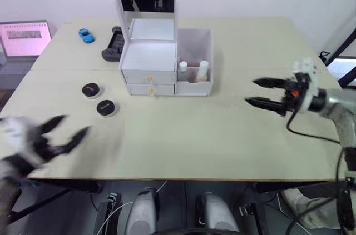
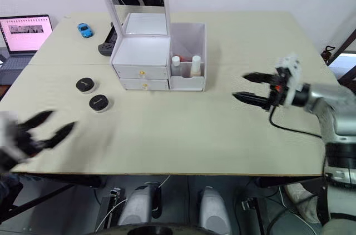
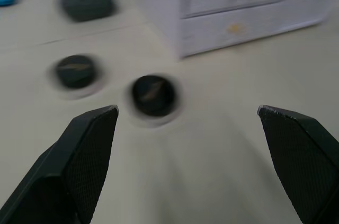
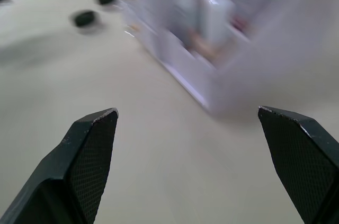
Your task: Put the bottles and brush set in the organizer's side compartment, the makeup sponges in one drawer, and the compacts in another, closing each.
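White plastic organizer (image 1: 149,60) stands at the back centre of the pale bench (image 1: 183,146), mirror upright, both gold-knobbed drawers pushed in flush. The side compartment (image 1: 196,63) holds two white-capped bottles (image 1: 201,70), upright and side by side. Whether the brush set is in there with them cannot be made out.

No pink makeup sponges lie anywhere on the bench. Judgement: they are probably already inside one of the shut drawers, though the contents are hidden.

The two compacts (image 1: 99,99) remain out on the bench, near each other, in front of and to the left of the organizer and clear of it. Judgement: the compacts are the outstanding item; a drawer must be opened, both loaded, and the drawer shut.

The left end effector (image 1: 64,130) hovers low over the near left edge of the bench, fingers spread wide and empty, with the compacts ahead of it in the left wrist view. The right end effector (image 1: 266,93) hangs above the bench to the right of the organizer, fingers also apart, holding nothing.

Unrelated items: a blue toy car (image 1: 85,35), a black handheld controller (image 1: 113,44) and a laptop (image 1: 23,40).
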{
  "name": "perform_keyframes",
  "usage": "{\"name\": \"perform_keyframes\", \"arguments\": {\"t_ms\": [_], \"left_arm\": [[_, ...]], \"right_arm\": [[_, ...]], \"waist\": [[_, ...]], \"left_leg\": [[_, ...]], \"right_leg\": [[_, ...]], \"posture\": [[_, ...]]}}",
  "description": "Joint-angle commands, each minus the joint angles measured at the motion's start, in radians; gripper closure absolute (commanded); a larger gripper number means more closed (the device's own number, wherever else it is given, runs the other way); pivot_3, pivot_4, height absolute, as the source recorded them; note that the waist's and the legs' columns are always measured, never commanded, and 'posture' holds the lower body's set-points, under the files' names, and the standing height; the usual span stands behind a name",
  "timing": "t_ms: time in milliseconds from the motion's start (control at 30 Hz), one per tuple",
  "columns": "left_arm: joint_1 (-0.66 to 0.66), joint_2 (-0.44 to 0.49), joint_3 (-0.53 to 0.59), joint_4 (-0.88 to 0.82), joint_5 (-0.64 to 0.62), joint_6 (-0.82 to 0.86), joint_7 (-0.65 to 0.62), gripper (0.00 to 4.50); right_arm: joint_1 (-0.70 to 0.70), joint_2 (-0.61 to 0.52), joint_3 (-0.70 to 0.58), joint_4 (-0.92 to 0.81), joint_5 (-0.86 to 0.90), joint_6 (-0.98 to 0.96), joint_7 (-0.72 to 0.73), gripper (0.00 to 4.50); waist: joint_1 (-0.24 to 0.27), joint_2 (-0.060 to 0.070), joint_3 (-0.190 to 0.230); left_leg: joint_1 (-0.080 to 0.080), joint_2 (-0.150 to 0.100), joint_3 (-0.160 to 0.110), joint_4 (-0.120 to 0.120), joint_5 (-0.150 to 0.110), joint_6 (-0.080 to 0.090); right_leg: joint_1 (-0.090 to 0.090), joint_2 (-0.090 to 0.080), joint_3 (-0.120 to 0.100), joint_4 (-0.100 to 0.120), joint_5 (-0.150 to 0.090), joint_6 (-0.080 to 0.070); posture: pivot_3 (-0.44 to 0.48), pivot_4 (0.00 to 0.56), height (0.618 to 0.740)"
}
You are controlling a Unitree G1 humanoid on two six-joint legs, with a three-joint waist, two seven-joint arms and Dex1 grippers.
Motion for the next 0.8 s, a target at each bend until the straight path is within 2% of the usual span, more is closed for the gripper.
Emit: {"name": "perform_keyframes", "arguments": {"t_ms": [33,133,333,533,800], "left_arm": [[-0.149,-0.097,-0.21,-0.07,0.076,0.086,0.218,0.06],[-0.246,-0.152,-0.313,-0.034,0.155,0.085,0.291,0.06],[-0.426,-0.301,-0.402,0.176,0.3,0.008,0.459,0.06],[-0.478,-0.381,-0.488,0.329,0.392,-0.091,0.469,0.06],[-0.536,-0.466,-0.505,0.491,0.478,-0.212,0.533,0.06]], "right_arm": [[-0.065,0.017,0.0,-0.151,0.059,0.108,-0.079,0.0],[-0.086,0.024,0.027,-0.207,0.038,0.17,-0.149,0.0],[-0.098,0.001,0.027,-0.32,0.075,0.244,-0.171,0.0],[-0.1,-0.02,-0.013,-0.358,0.135,0.302,-0.175,0.0],[-0.084,-0.034,-0.034,-0.376,0.151,0.311,-0.201,0.0]], "waist": [[0.007,-0.001,-0.001],[0.011,-0.006,-0.003],[0.014,-0.006,-0.003],[0.025,-0.006,-0.003],[0.027,-0.006,-0.003]], "left_leg": [[0.0,0.0,-0.001,0.0,0.0,0.0],[0.001,0.0,-0.001,0.0,0.0,0.0],[0.001,0.0,-0.001,0.001,0.0,0.0],[0.001,0.0,-0.001,0.001,0.0,0.0],[0.0,-0.001,-0.001,0.002,0.0,0.0]], "right_leg": [[0.001,0.0,0.0,0.0,0.0,0.0],[0.001,0.001,-0.001,0.0,0.0,0.001],[0.001,0.002,-0.001,0.001,0.0,0.001],[0.001,0.002,-0.001,0.001,0.0,0.001],[0.001,0.001,-0.001,0.001,0.0,0.001]], "posture": [[0.0,0.15,0.74],[0.0,0.15,0.74],[0.0,0.15,0.74],[0.0,0.15,0.74],[0.0,0.15,0.74]]}}
